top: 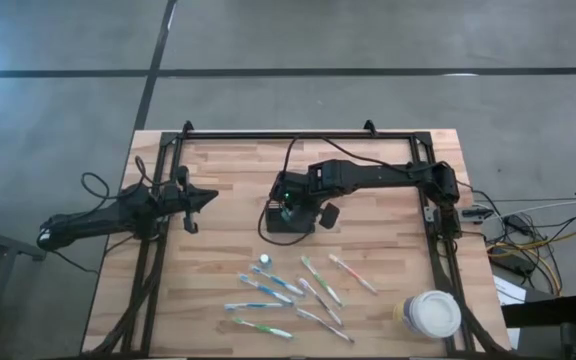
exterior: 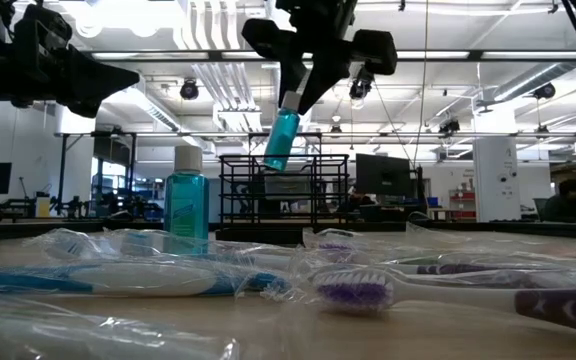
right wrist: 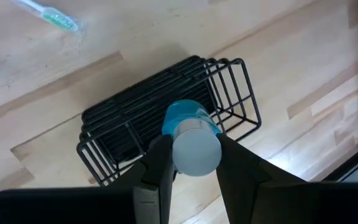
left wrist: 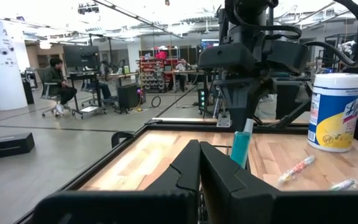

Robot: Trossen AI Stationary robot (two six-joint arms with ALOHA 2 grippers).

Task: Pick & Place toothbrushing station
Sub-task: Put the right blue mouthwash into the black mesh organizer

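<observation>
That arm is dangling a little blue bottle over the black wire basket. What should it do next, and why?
Probably lower it straight down. The right gripper holds the blue bottle by its white cap, hanging above the black wire caddy and not yet inside, so a short descent should seat it before the fingers let go. The left gripper waits shut at the side.

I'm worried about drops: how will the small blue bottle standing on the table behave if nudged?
The standing bottle looks tall on a narrow base, so it probably tips easily. Its round body would likely roll among the toothbrushes. It seems liquid-filled, so perhaps heavy for its size.
</observation>
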